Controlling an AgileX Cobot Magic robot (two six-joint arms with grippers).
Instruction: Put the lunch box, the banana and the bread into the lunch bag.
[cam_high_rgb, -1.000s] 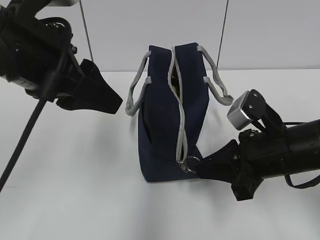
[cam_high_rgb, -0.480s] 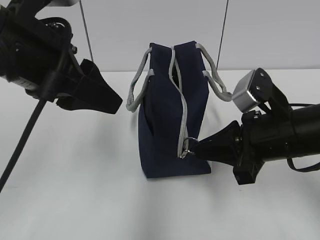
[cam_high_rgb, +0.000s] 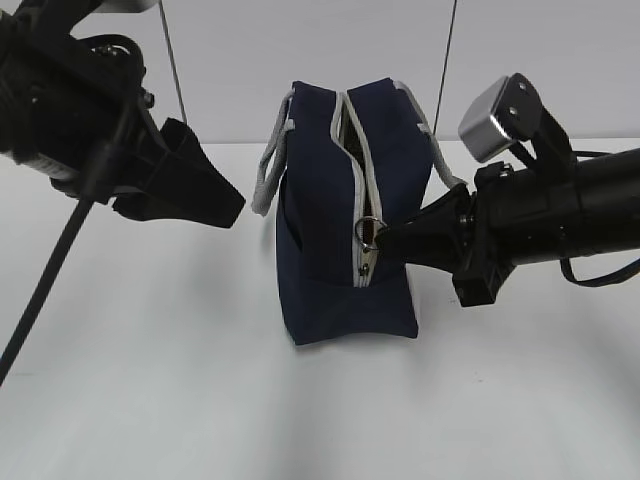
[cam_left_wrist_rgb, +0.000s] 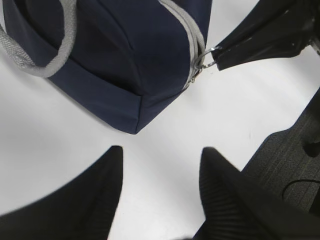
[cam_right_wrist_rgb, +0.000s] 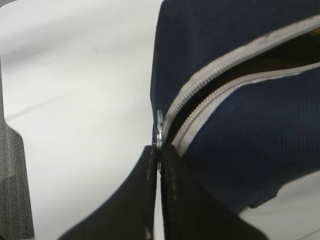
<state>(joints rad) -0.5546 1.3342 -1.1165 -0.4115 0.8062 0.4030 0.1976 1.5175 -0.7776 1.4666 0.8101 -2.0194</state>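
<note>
Right gripper (cam_high_rgb: 388, 238): pinched tight on the ring pull (cam_high_rgb: 369, 226) of the grey zipper (cam_high_rgb: 357, 190), at the near end of the lunch bag (cam_high_rgb: 340, 290).
Left gripper (cam_high_rgb: 225, 205): jaws about half apart, empty, held off the table to the bag's left, well apart from it.
Lunch bag: navy, upright at mid-table; zipper parted along the top, a narrow gap showing a dark, brownish inside.
Lunch box, banana, bread: not visible in any view; whether any is inside cannot be told.

Risks, judged:
- Nothing steadies the bag, so a pull on the ring may drag or tip it rather than move the slider.
- The thin ring may slip from the closed fingertips.
- Slack fabric may jam the slider.

Surroundings: grey webbing handles (cam_high_rgb: 268, 180) droop at both sides; they could flop across the opening. White table (cam_high_rgb: 150, 380) bare nearby.
</note>
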